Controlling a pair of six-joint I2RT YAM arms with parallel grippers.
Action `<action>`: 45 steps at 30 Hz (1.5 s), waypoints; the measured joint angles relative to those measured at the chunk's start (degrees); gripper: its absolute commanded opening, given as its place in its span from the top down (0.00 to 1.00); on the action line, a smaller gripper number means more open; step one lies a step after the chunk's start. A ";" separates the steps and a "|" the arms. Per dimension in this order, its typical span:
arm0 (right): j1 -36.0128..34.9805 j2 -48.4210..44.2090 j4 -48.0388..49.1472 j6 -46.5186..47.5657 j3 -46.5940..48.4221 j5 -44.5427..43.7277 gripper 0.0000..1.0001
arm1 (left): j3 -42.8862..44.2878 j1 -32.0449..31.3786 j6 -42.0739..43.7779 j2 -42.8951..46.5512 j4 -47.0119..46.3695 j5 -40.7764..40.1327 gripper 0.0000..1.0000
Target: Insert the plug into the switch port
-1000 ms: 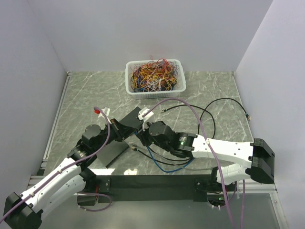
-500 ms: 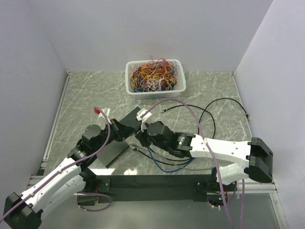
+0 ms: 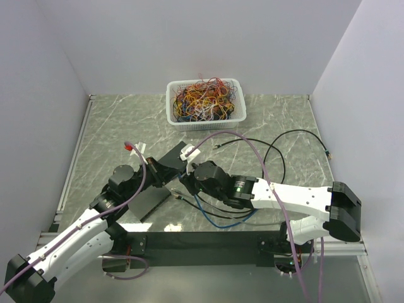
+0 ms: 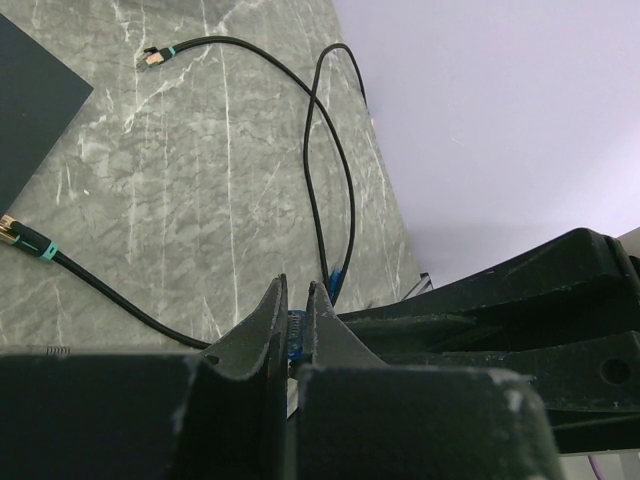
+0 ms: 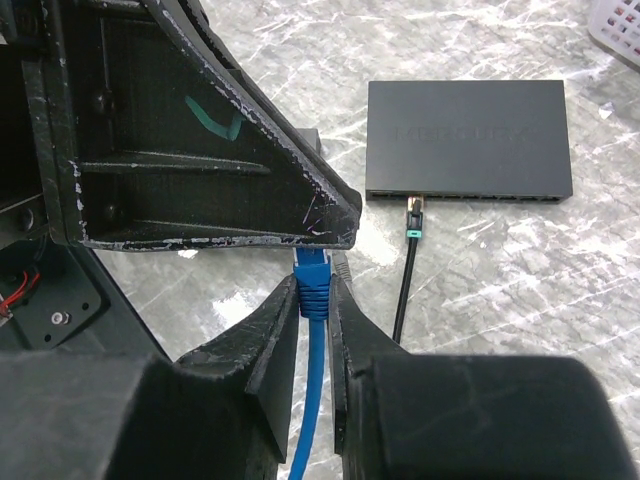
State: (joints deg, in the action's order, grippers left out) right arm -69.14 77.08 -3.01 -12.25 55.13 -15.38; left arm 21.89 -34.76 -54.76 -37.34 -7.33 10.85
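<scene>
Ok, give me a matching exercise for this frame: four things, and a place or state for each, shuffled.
Things:
1 blue cable
2 black plug
3 basket
4 switch

Places or states:
a full of tangled wires
b flat black box on the table
c between the right jaws
d on the table, tip at the switch's front

Pairs: 1c, 2d, 3a, 4b

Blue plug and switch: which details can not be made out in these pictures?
- Blue plug tip: right wrist view, covered by the left hand.
- Same plug, top view: hidden between the left hand and the right hand.
- Same plug, left wrist view: only a blue sliver shows.
- Switch ports: right wrist view, too dark and small; whether the black cable's plug is seated is unclear.
</scene>
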 measured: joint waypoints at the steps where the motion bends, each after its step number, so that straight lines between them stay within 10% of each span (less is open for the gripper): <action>1: 0.00 0.00 0.00 -0.02 0.00 0.00 0.92 | 0.00 0.00 0.00 0.00 0.00 0.00 0.99; 6: 0.07 -0.02 0.83 -0.09 -0.55 0.07 1.00 | 0.00 -0.07 0.44 -0.20 0.20 -0.22 0.64; 16: 8.66 0.85 -2.03 -2.91 -4.96 1.09 1.00 | 3.78 -0.20 4.94 -4.92 5.05 -6.10 0.32; 45: 14.36 30.99 -12.92 -2.69 16.46 4.70 1.00 | 8.48 23.58 15.15 -49.03 -27.78 5.88 0.36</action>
State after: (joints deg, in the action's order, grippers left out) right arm -54.78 108.07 -15.92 -14.94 71.59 -10.68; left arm 30.37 -11.18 -39.62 -86.37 -35.11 16.73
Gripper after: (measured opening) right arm 0.211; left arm 0.649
